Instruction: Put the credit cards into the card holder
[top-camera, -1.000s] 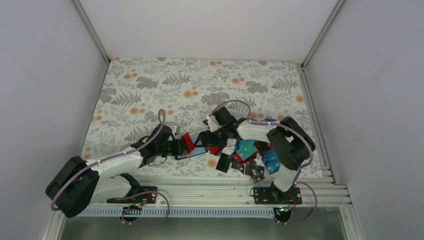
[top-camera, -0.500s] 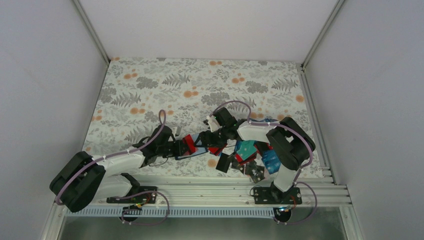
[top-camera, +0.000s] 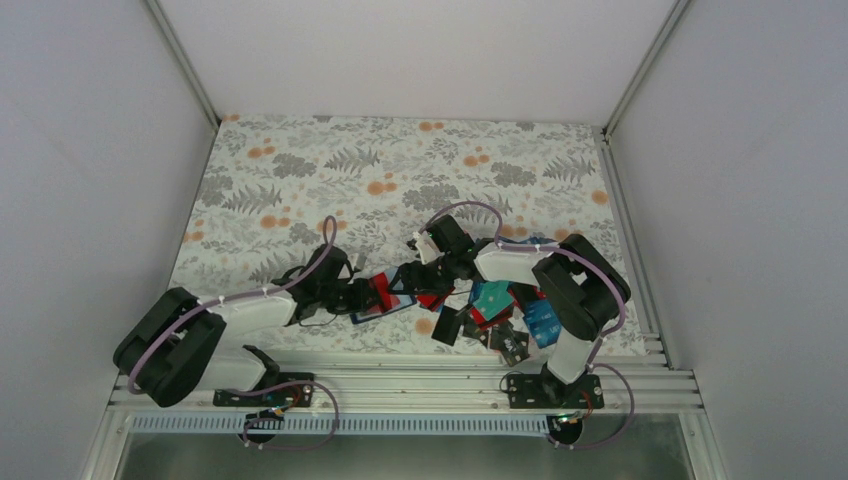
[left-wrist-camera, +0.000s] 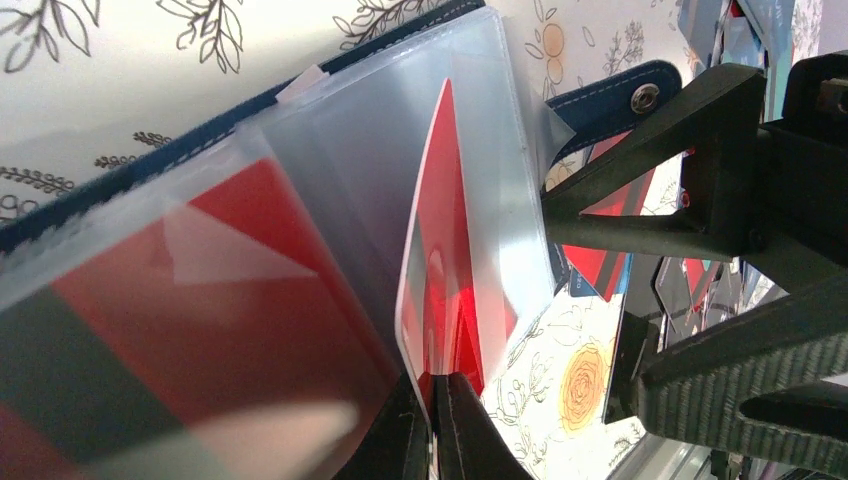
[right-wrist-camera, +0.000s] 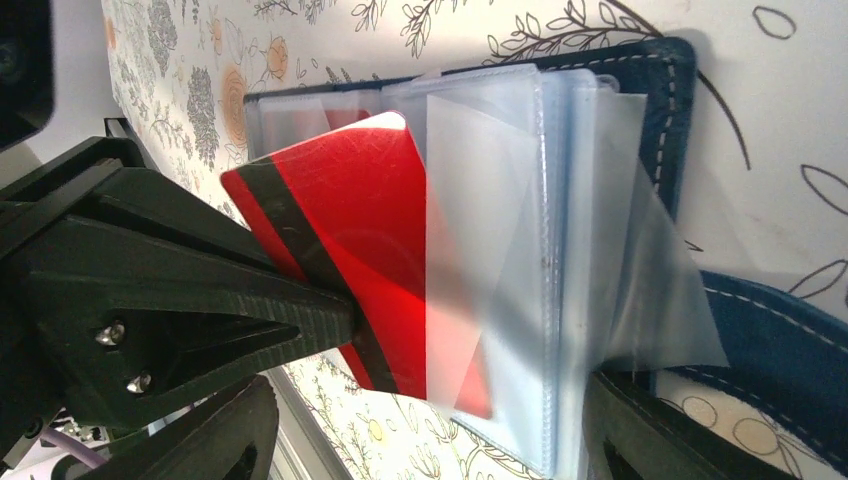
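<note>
The card holder (right-wrist-camera: 680, 120) lies open on the floral cloth, its navy cover under several clear sleeves; it also shows in the left wrist view (left-wrist-camera: 150, 165) and the top view (top-camera: 392, 306). My left gripper (left-wrist-camera: 435, 415) is shut on a red card (left-wrist-camera: 445, 250) whose far end sits inside a clear sleeve. The right wrist view shows the same card (right-wrist-camera: 350, 230) and the left fingers (right-wrist-camera: 200, 300). My right gripper (right-wrist-camera: 420, 450) is open, one finger (right-wrist-camera: 640, 440) on the holder's sleeves by the clasp strap (left-wrist-camera: 610, 95). The credit cards (top-camera: 495, 305) lie piled to the right.
The card pile lies under the right arm's forearm (top-camera: 510, 260), close to the table's near rail (top-camera: 420, 355). Grey walls enclose the floral cloth (top-camera: 400, 170) on three sides. A second red card (left-wrist-camera: 200, 290) sits in another sleeve of the holder.
My left arm has moved a little to the right, carrying the red card further toward the holder's sleeve. The right arm and the pile have not moved.
</note>
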